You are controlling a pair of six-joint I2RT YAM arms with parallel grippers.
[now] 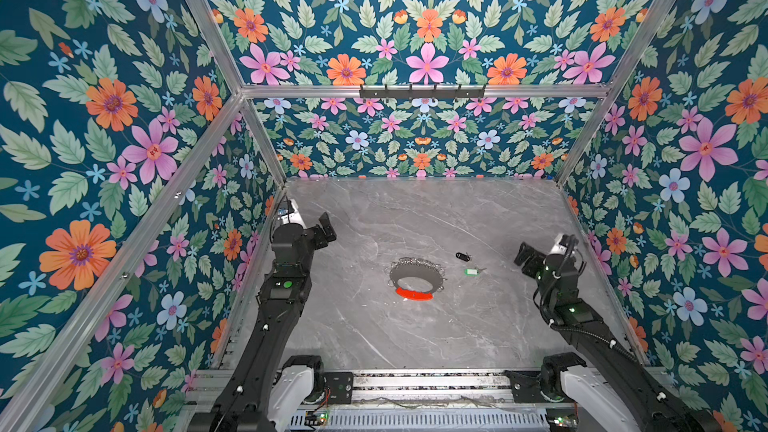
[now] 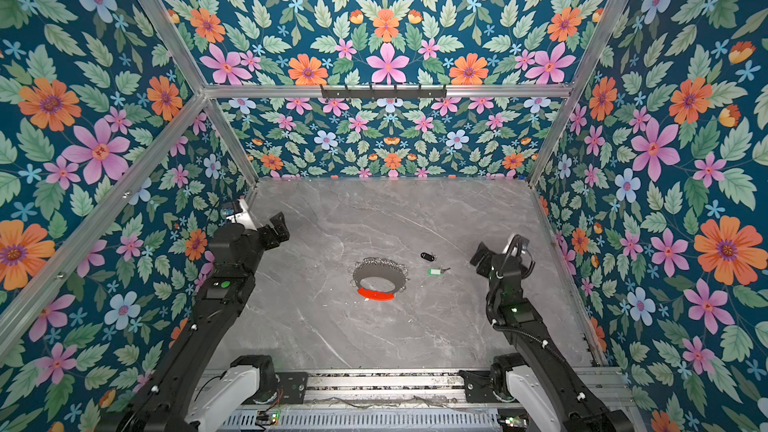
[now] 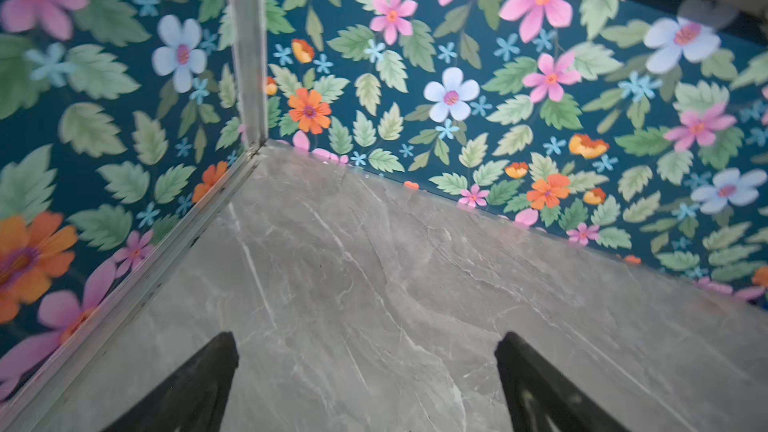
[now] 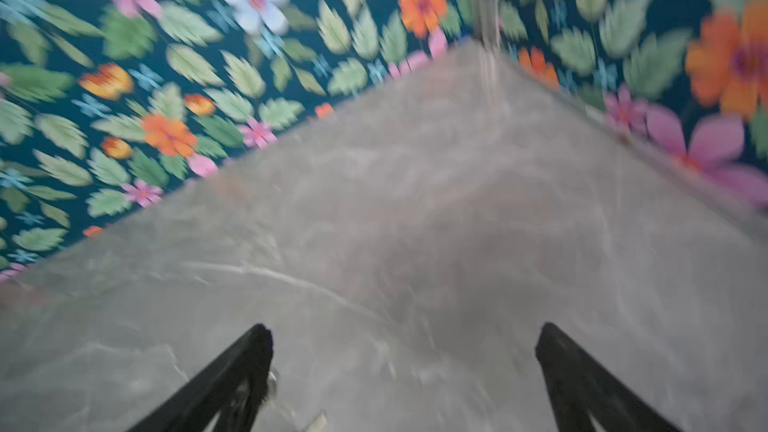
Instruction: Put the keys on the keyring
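Step in hand: as I read it, the very start; neither key is lifted and nothing is threaded
Keyring (image 1: 415, 271) (image 2: 376, 272): lies flat on the table (image 1: 365, 334), a little below the middle of both top views, with its red-orange arc toward the bottom of the frame and small split rings fringing its outer edge
Keys: the black-fob key (image 1: 462, 257) (image 2: 427, 256) lies up and right of the keyring, and the green-tag key (image 1: 471, 271) (image 2: 434, 271) just below and right of that; both lie near the hoop but clear of it
Left jaws: wide apart and empty; the left arm (image 1: 286, 276) sits at the left, well apart from the hoop, and its wrist view shows only bare table and a wall corner
Right jaws: wide apart and empty; the right arm (image 1: 557, 284) is the nearer one to the keys, and its wrist view is blurred
Next move: you would likely send the right arm to a key; both are tiny and lie flat, so aim for the tag and close gently, while the left arm steadies the hoop
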